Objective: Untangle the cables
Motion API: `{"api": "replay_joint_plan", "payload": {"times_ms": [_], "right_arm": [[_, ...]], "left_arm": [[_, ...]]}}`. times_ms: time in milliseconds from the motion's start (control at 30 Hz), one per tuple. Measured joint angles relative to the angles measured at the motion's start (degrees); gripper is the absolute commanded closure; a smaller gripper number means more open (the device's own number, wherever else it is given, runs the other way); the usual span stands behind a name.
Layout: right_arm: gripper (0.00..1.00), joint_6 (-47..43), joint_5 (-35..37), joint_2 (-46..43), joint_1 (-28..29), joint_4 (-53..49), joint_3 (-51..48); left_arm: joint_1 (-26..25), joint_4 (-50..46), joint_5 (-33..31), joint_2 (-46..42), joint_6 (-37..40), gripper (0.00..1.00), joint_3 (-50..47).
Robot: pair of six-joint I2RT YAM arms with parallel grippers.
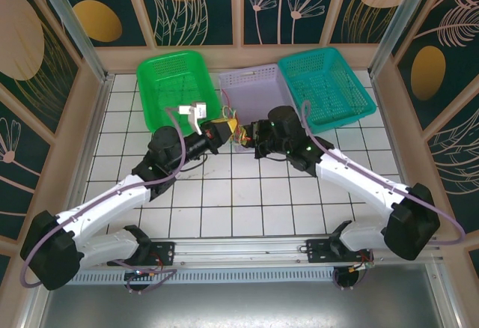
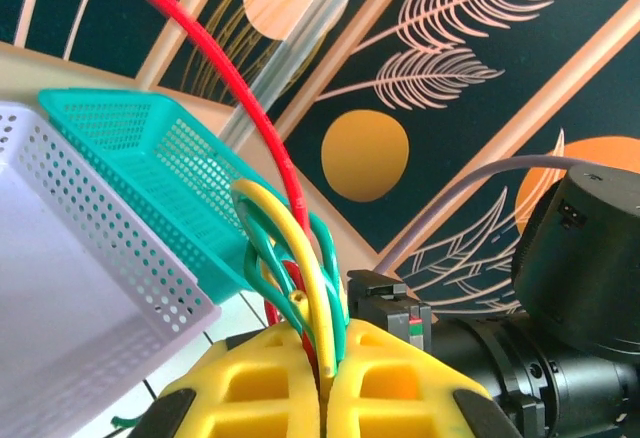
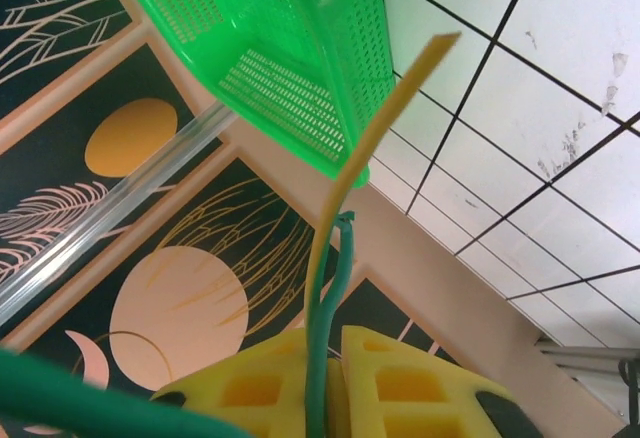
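Note:
The cables (image 1: pixel 235 129) are a small bunch of red, yellow and green wires held above the tiles between both grippers. In the top view my left gripper (image 1: pixel 224 130) and right gripper (image 1: pixel 245 135) face each other, almost touching. The left wrist view has my left gripper (image 2: pixel 335 370) shut on the cables (image 2: pixel 300 258): red, yellow and green loops rise from its yellow fingers (image 2: pixel 260 383). In the right wrist view my right gripper (image 3: pixel 335 363) is shut on a green cable (image 3: pixel 337 278) and a yellow cable (image 3: pixel 372 143) that stick up past it.
Three baskets stand at the back of the tiled table: a green basket (image 1: pixel 176 81), a lilac basket (image 1: pixel 251 92) and a teal basket (image 1: pixel 329 81). The grippers hang just in front of the lilac one. Patterned walls close in both sides.

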Motion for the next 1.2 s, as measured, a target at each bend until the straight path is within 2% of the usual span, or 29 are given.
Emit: {"api": "replay_joint_plan", "payload": {"times_ms": [100, 133, 167, 200, 300, 400, 533, 600, 700, 800, 900, 1000, 1200], "right_arm": [[1.0, -0.02, 0.68, -2.95, -0.33, 0.7, -2.64], [1.0, -0.46, 0.92, -3.67, -0.48, 0.7, -3.13], [1.0, -1.86, 1.14, -4.35, -0.83, 0.68, -3.3], [1.0, -4.61, 1.6, -4.85, -1.38, 0.74, -3.21], [1.0, -16.09, 7.85, -5.33, -4.07, -1.42, -1.18], [1.0, -31.65, 16.57, -5.51, -5.03, -3.91, 1.97], [1.0, -51.19, 28.06, -7.65, -2.51, -2.03, 1.29], [1.0, -60.61, 33.97, -8.72, -0.59, 1.33, -0.74], [1.0, -72.61, 40.76, -8.09, 2.25, 6.69, -2.51], [1.0, -82.01, 45.05, -6.32, 4.39, 11.72, -2.93], [1.0, -89.59, 48.04, -5.49, 6.08, 16.26, -4.11], [1.0, -93.61, 49.27, -5.22, 7.28, 18.88, -5.38], [1.0, -96.32, 50.99, -5.11, 8.22, 20.81, -5.77]], "left_arm": [[-1.68, 0.13, -0.81, -0.33, -0.52, 1.0, -0.61], [-2.03, 0.15, -1.14, -0.44, -1.2, 0.96, -0.74], [-2.36, 0.15, -1.36, -0.5, -2.23, 0.74, -0.76], [-2.56, 0.07, -1.95, -0.55, -3.37, 0.57, -0.74], [-2.64, -5.86, -5.51, -1.33, -9.51, 0.33, 1.62], [-2.64, -14.32, -9.46, -1.11, -17.42, 0.2, 8.04], [-2.62, -26.36, -13.2, 2.1, -29.53, 0.18, 21.35], [-2.64, -31.21, -13.18, 5.33, -35.95, 0.13, 28.61], [-2.64, -37.16, -11.67, 10.1, -43.12, 0.1, 35.06], [-2.64, -43.04, -10.34, 14.6, -47.91, 0.09, 37.48], [-2.64, -48.72, -10.43, 17.11, -51.63, 0.09, 37.51], [-2.64, -50.21, -10.62, 17.27, -54.82, 0.09, 37.11], [-2.6, -50.07, -10.27, 17.59, -58.93, 0.1, 36.85]]}}
